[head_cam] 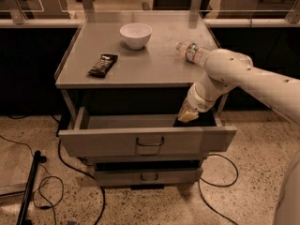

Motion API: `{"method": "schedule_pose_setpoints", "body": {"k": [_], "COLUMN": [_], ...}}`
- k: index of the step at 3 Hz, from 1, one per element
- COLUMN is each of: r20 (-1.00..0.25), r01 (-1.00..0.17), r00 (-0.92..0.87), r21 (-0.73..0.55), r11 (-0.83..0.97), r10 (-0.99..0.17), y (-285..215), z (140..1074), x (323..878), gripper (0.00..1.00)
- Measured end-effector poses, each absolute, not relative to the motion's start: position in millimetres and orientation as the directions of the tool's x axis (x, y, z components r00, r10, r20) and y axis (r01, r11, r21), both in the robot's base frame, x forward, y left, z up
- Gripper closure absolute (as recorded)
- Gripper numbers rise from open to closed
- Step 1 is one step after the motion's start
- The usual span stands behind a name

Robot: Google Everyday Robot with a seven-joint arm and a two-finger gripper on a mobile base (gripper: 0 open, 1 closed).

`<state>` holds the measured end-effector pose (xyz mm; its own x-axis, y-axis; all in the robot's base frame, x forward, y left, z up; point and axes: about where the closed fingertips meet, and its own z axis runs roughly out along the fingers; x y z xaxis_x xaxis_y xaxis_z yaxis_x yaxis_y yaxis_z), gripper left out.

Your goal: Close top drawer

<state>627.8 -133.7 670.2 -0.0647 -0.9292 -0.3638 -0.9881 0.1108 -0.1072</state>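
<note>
The top drawer of the grey metal cabinet stands pulled out, its wide flat front facing me with a small wire loop handle at the centre. Its inside looks dark and bare where it shows. My gripper hangs from the white arm, which comes in from the right. It sits low over the drawer's right rear part, just behind the front panel and under the cabinet top. A lower drawer below also sticks out slightly.
On the cabinet top are a white bowl, a dark flat packet and a lying water bottle. Cables and a black pole lie on the floor at left. Desks stand behind.
</note>
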Motion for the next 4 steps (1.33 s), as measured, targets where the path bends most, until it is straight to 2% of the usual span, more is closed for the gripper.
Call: {"method": "schedule_pose_setpoints", "body": {"k": [1, 2, 3, 4], "r20": [-0.406, -0.474, -0.443, -0.444], "r01": [-0.99, -0.989, -0.987, -0.987], "r00": [-0.014, 0.125, 0.141, 0.143], "r21": [-0.121, -0.128, -0.129, -0.135], "r11": [0.069, -0.073, -0.093, -0.091], "r10": [-0.914, -0.871, -0.885, -0.884], "y": [-125.9, -140.4, -217.4, -213.8], "z": [703.5, 778.7, 794.6, 793.2], "x": [614.3, 508.2, 411.8, 418.0], "gripper": [0.39, 0.08, 0.0, 0.02]}}
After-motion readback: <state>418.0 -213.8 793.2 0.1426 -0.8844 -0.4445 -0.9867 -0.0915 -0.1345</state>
